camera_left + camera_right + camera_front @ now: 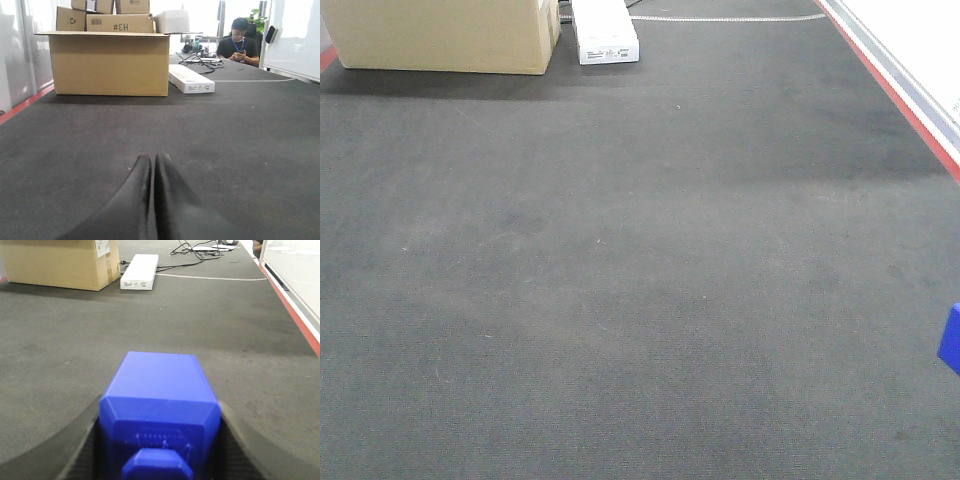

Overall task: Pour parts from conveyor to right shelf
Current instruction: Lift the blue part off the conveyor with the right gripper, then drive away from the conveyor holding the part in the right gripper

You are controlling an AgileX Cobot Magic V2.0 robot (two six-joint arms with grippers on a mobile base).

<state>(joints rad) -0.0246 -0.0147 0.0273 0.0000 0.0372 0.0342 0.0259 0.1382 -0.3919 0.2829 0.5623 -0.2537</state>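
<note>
And there it was: the blue block (160, 375) sat square between the fingers of the right gripper (160, 407). The jaws were parted only to the block's width and pressed on its two flat sides, with the nub end back toward the wrist. It was over the conveyor (210, 325), though whether it touched the belt I could not tell. The block looked like hard plastic, stiff and probably light, with smooth faces that might slide, so those broad parallel sides seemed the place to clamp. The left gripper (152, 160) had its fingers pressed together on nothing. Far ahead of it to the left stood a cardboard box (110, 65), with a flat white box (192, 80) beside that. The right shelf showed in no view.
</note>
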